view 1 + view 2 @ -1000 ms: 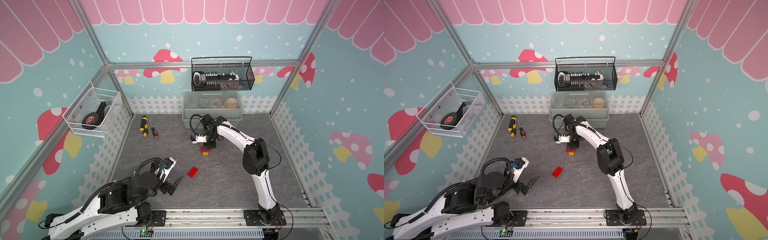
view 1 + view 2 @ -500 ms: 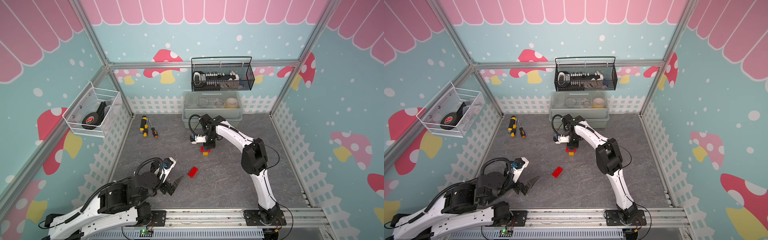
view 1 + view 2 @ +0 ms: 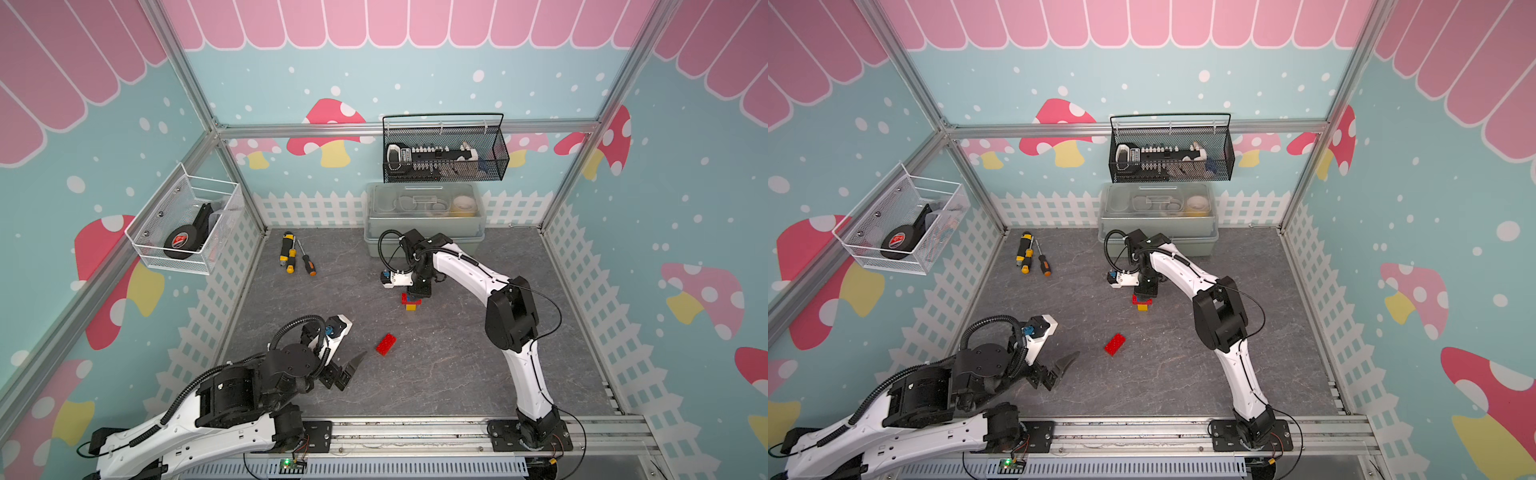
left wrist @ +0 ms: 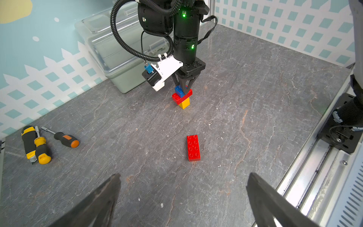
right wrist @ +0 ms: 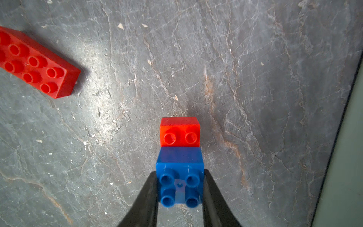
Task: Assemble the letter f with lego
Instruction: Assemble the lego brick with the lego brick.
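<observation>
A small lego stack stands mid-floor: a yellow square (image 4: 184, 103) at the bottom, a red oblong brick (image 4: 181, 96) across it, and a blue square (image 4: 179, 90) on top. My right gripper (image 5: 180, 173) points straight down and is shut on the blue brick (image 5: 179, 182), one finger on each side. The red bar's end (image 5: 179, 133) sticks out beyond the blue brick. A second red oblong brick (image 3: 386, 344) lies flat and loose nearer the front. My left gripper (image 4: 183, 176) hangs open over bare floor near the front left, short of the loose red brick (image 4: 193, 148).
An orange-and-black screwdriver and a yellow-and-black one lie at the back left. A lidded grey-green box (image 3: 424, 216) stands against the back fence just behind the right arm, under a black wire basket (image 3: 444, 149). A white wire basket (image 3: 183, 224) hangs on the left wall. A metal rail (image 3: 415, 432) runs along the front.
The right arm's elbow has hardly shifted, and its gripper stays on the stack. The left arm and the loose red brick have not moved.
</observation>
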Motion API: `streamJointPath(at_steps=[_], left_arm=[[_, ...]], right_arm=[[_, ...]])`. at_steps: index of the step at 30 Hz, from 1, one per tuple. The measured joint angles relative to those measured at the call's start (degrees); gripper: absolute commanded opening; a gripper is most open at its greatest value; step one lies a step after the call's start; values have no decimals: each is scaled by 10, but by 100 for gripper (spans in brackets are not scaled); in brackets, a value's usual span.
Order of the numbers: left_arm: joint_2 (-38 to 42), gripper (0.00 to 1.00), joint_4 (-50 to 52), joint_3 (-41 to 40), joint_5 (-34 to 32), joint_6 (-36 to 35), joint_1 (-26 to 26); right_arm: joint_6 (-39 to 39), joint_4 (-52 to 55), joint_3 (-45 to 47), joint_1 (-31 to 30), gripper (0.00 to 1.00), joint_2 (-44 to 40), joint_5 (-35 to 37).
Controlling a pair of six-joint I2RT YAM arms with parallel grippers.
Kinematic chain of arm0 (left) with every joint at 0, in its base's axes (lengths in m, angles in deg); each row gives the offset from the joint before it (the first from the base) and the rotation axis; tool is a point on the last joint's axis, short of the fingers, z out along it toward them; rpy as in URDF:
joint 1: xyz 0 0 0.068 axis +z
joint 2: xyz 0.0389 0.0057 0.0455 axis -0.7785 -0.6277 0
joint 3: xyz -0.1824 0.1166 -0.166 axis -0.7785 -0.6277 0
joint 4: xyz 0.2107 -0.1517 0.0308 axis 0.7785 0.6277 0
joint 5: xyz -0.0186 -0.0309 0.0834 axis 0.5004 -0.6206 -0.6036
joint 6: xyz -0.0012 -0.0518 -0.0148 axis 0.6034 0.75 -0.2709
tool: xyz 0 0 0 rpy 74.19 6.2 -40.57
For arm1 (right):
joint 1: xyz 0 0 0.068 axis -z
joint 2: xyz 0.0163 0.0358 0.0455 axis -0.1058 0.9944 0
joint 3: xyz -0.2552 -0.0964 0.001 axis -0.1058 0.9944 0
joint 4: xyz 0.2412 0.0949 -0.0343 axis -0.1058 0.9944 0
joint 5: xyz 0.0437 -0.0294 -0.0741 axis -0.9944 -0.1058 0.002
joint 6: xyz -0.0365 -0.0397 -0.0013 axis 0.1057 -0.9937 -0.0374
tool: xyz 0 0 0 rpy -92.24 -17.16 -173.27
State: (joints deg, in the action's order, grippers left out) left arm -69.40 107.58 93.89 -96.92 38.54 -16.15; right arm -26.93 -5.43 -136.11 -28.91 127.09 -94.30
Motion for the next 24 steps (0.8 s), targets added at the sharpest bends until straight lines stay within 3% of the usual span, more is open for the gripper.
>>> streamJointPath(at_steps=[12,24], left_arm=[[0,99,0,0,0,0,0],[0,99,0,0,0,0,0]], right_arm=[[3,-7,8,0,35,-5,0],[2,41,-49,1,36,50,0]])
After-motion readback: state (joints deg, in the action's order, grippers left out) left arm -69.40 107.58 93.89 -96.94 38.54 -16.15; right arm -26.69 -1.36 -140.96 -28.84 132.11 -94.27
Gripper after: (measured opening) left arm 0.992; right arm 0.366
